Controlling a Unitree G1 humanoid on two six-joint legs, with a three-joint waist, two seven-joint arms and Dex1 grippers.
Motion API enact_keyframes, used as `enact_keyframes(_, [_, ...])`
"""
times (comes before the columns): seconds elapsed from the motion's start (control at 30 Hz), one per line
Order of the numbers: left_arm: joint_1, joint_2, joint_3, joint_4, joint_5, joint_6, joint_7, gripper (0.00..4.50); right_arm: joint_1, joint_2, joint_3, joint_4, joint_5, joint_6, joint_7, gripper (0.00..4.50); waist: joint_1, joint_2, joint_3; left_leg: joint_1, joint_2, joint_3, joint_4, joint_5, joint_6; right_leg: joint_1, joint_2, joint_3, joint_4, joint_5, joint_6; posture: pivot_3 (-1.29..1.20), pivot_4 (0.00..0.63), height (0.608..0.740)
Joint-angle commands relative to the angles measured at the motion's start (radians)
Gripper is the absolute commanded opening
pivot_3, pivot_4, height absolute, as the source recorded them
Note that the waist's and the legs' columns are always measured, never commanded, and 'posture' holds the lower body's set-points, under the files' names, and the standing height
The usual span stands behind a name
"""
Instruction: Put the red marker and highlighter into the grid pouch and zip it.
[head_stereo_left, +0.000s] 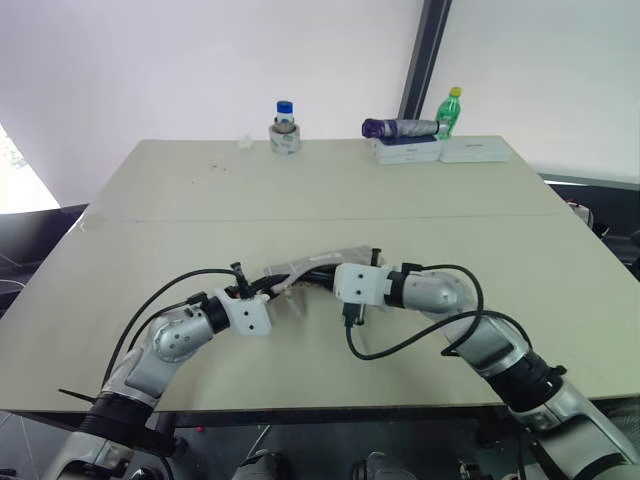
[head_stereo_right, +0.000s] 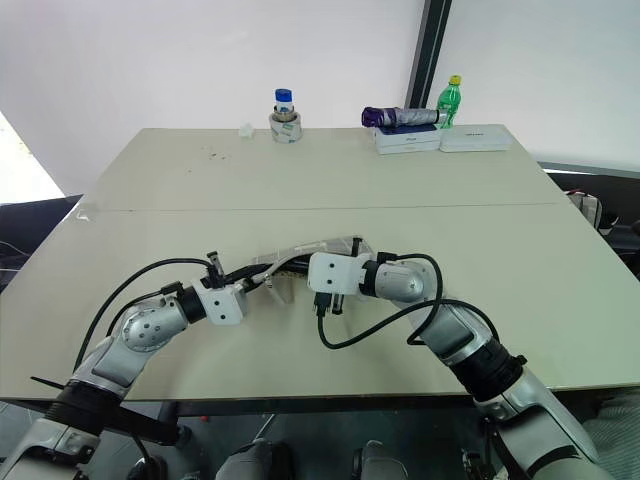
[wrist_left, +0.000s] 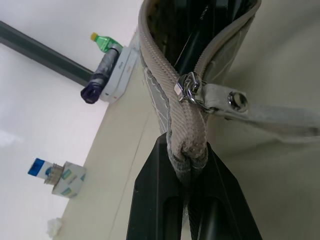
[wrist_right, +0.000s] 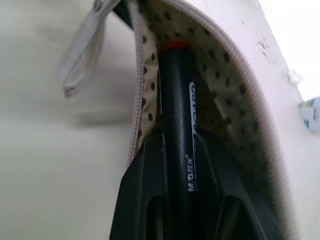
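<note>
Red marker (wrist_right: 176, 125) between right fingers (wrist_right: 145, 200)

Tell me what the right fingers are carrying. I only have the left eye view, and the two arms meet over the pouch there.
Observer: In the right wrist view, the right gripper is shut on the red marker, with the black barrel between its fingers.
Operator: Is the marker in the pouch yet?
Observer: Its red end is inside the open mouth of the grid pouch, next to the dotted lining.
Operator: And the left arm?
Observer: The left gripper pinches the end of the pouch's zipper. The slider sits just past its fingertips, and the zip is open beyond it.
</note>
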Motion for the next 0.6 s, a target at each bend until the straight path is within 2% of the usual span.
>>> enact_keyframes(0.03, [-0.026,-0.008,-0.004,-0.043,-0.055,-0.002,-0.029,0.0,-0.052,0.026,0.014,0.04,-0.038,-0.126,0.02,0.27,0.0,0.0,0.0,0.0,0.0,0.0,0.0,0.001,-0.002,0.0,0.0,0.0,0.0,0.0,0.0,0.0,0.15,0.74])
enact_keyframes(0.1, [-0.025,-0.009,-0.001,-0.046,-0.054,0.004,-0.033,0.0,-0.064,0.02,0.01,0.087,-0.07,-0.169,0.025,0.27,-0.001,0.0,0.0,0.0,0.0,0.0,0.0,0.002,-0.003,0.0,0.0,0.0,0.0,0.0,0.0,0.0,0.15,0.74])
enact_keyframes(0.2, [-0.024,-0.004,0.013,-0.048,-0.049,0.017,-0.028,0.0,-0.051,0.014,-0.033,0.088,-0.005,-0.148,0.1,0.27,0.0,0.0,0.0,0.0,0.0,0.0,0.0,0.002,-0.004,0.0,0.0,0.0,0.0,0.0,0.0,0.0,0.15,0.74])
enact_keyframes(0.23, [-0.023,-0.002,0.016,-0.049,-0.051,0.02,-0.029,0.0,-0.04,0.009,-0.045,0.075,0.03,-0.147,0.136,1.33,0.0,0.0,0.0,0.0,0.0,0.0,0.0,0.002,-0.004,0.0,0.0,0.0,0.0,0.0,0.0,0.0,0.15,0.74])
enact_keyframes(0.37, [-0.014,0.0,0.023,-0.052,-0.058,0.032,-0.03,0.0,-0.019,-0.009,-0.093,0.054,0.059,-0.163,0.157,3.28,0.0,0.0,0.0,0.0,0.0,0.0,0.0,0.002,-0.004,0.0,0.0,0.0,0.0,0.0,0.0,0.0,0.15,0.74])
enact_keyframes(0.43, [-0.009,0.0,0.025,-0.055,-0.058,0.041,-0.028,0.0,-0.016,-0.019,-0.136,0.013,0.128,-0.181,0.197,4.35,0.0,0.0,0.0,0.0,0.0,0.0,0.0,0.002,-0.003,0.0,0.0,0.0,0.0,0.0,0.0,0.0,0.15,0.74])
enact_keyframes(0.6, [-0.003,0.018,0.036,-0.037,-0.067,0.035,-0.033,0.0,0.014,-0.007,-0.261,-0.137,0.364,0.078,0.239,4.44,0.0,0.0,0.0,0.0,0.0,-0.001,0.0,0.002,-0.003,0.0,0.0,0.0,0.0,0.0,0.0,0.0,0.15,0.74])
